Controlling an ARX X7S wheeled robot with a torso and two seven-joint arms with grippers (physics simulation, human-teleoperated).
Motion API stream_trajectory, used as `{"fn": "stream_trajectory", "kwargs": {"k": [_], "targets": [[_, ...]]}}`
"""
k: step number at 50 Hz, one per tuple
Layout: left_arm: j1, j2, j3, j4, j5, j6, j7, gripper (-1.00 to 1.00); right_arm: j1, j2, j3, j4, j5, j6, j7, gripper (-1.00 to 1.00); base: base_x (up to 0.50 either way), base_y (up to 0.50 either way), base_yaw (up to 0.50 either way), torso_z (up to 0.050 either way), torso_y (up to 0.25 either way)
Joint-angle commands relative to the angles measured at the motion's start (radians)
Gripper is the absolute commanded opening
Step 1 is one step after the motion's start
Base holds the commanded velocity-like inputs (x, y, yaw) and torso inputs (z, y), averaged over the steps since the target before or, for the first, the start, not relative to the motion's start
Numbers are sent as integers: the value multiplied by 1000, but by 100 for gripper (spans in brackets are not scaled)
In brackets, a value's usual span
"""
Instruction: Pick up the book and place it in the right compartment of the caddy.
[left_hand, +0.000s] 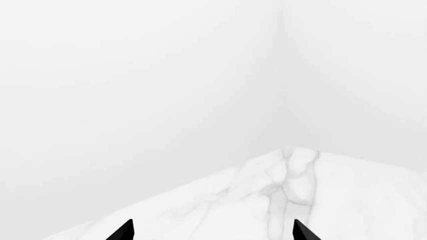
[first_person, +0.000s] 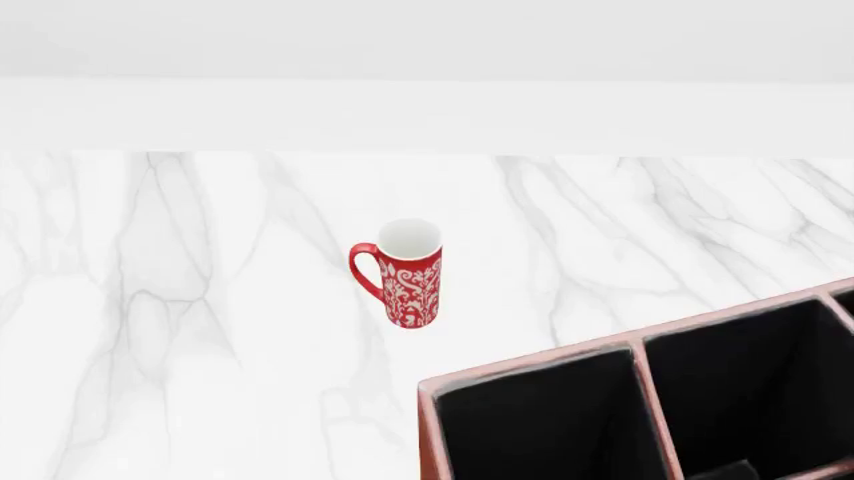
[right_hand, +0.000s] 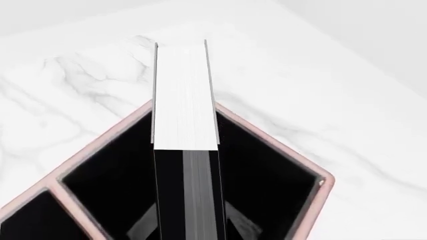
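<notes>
In the right wrist view the book (right_hand: 185, 100), with a black cover and white page edges, stands on edge between the fingers of my right gripper (right_hand: 191, 223), which is shut on it. It sits over the corner compartment of the caddy (right_hand: 280, 150), a black-lined box with a pale pink rim. How deep the book reaches is hidden. The head view shows two of the caddy's (first_person: 534, 362) compartments at the lower right, but no book or arm. My left gripper (left_hand: 213, 230) is open over bare marble, away from both.
A tall red patterned mug (first_person: 407, 275) stands on the white marble table (first_person: 160, 330), left of and beyond the caddy. A white wall (first_person: 427, 110) runs along the table's far edge, and the left wrist view faces a wall corner (left_hand: 283, 75).
</notes>
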Motion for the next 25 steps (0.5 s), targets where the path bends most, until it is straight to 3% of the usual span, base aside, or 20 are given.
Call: {"fn": "stream_trajectory", "kwargs": {"k": [1,18,19,25], "targets": [[2,-1,-1,7,-1,-3,-2,100,-6,-26,-31,25,-89,-33,-68,-100,0,0,0,0,0],[-1,-3,4,11,2,-7,-3,100,-19,-49,-55,26,-155,-105,-157,-100,0,0,0,0,1],[-1,-3,5,9,2,-6,-2,100,-23,-47,-57,16,-166,-115,-164,100,0,0,0,0,0],[-1,-3,6,10,4,-6,-2,100,-22,-42,-62,18,-168,-113,-174,100,0,0,0,0,0]]}}
